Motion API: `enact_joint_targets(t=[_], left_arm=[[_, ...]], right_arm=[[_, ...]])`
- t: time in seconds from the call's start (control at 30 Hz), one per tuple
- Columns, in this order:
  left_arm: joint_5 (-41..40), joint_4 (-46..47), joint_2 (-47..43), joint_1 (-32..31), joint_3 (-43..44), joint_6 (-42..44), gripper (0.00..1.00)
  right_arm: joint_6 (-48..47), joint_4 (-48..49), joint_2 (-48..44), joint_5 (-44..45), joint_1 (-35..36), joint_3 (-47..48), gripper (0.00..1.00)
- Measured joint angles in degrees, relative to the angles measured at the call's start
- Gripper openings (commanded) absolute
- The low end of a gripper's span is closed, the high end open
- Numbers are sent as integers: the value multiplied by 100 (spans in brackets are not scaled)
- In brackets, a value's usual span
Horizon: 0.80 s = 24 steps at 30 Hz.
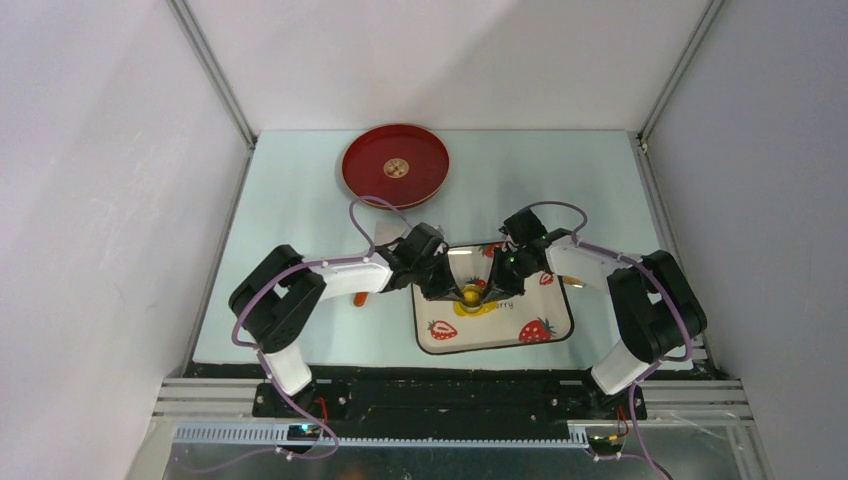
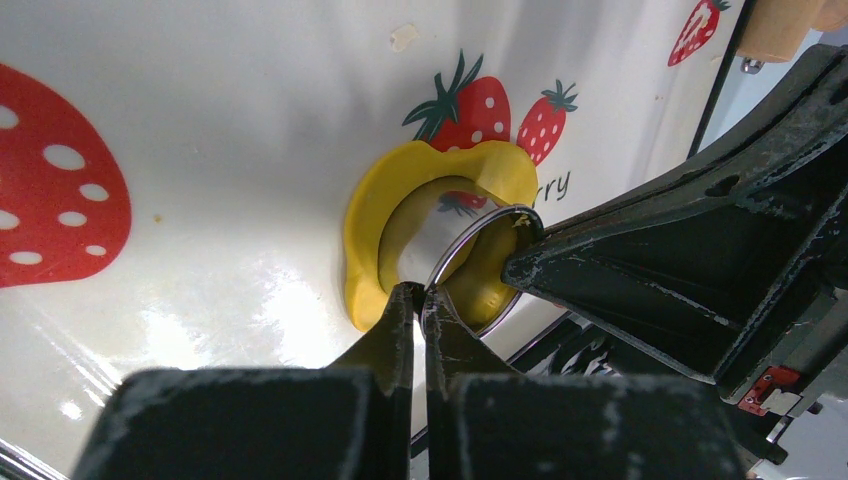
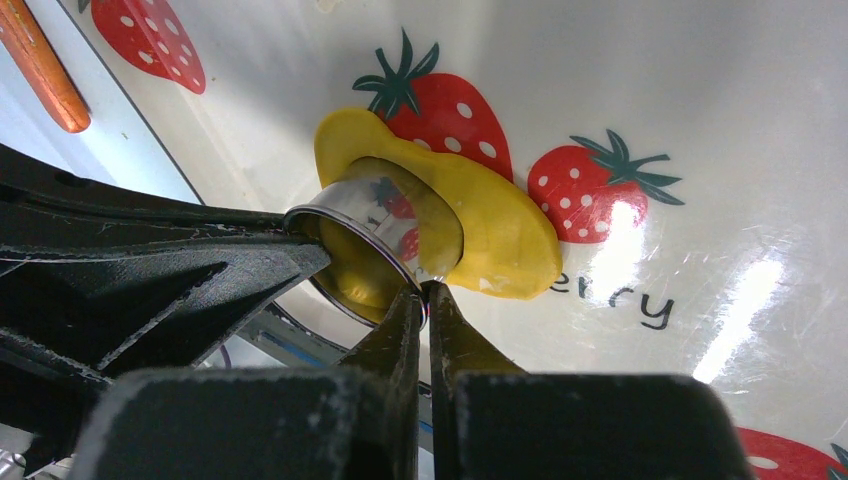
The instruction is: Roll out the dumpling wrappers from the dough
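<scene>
We find both grippers meeting over the strawberry tray (image 1: 490, 335). The left gripper (image 2: 420, 293) has its fingers pressed almost together, pinching the thin wall of a metal ring (image 2: 455, 245) at their tips. The right gripper (image 3: 425, 295) nips the ring's rim in the same way from the other side. The dough (image 3: 500, 235), a flattened yellow patch, lies on the tray directly ahead of both sets of fingertips. We see it inside the ring and spreading past the ring's far side.
</scene>
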Motion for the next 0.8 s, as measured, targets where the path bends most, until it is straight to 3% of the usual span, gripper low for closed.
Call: enact_joint_targets(t=[0.8], left_arm=[[0, 2, 0, 0, -2, 2, 0]], right_arm=[[59, 133, -87, 26, 11, -107, 0]])
